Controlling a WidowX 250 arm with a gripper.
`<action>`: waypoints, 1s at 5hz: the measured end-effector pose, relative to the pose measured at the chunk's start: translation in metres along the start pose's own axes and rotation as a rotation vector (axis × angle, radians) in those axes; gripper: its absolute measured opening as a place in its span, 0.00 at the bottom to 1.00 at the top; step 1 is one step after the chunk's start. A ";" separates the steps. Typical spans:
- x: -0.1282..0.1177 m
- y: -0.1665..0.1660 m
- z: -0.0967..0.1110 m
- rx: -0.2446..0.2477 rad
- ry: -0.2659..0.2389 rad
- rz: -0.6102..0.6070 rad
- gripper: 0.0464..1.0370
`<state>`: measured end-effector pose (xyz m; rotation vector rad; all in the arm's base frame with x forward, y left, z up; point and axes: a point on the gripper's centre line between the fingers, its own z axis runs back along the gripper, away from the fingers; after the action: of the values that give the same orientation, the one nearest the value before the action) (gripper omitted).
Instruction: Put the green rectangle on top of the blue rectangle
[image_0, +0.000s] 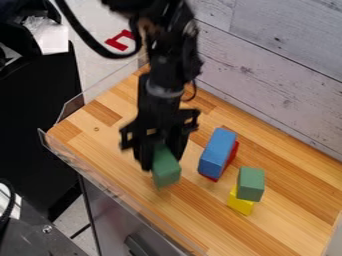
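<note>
Dark metal at lower left, green block in the jaws at centre

Metal equipment occupies the lower left corner of the frame. Beyond it, the black gripper hangs down over the wooden desk, left of centre. Its jaws stand parted by the width of a green block and have hold of it, upright; whether its foot touches the desk, I cannot tell. Just right of it, a blue block lies on top of a red block. Farther right and lower, a second green block sits on a yellow block. Pale boards fill the upper right.
</note>
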<state>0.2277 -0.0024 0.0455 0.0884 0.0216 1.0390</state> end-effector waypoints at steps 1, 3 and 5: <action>0.005 -0.002 0.028 0.013 -0.082 -0.129 0.54; 0.003 -0.021 0.049 -0.032 -0.138 -0.487 0.54; 0.000 -0.060 0.038 -0.049 -0.103 -0.837 0.54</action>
<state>0.2816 -0.0350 0.0780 0.0768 -0.0573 0.1973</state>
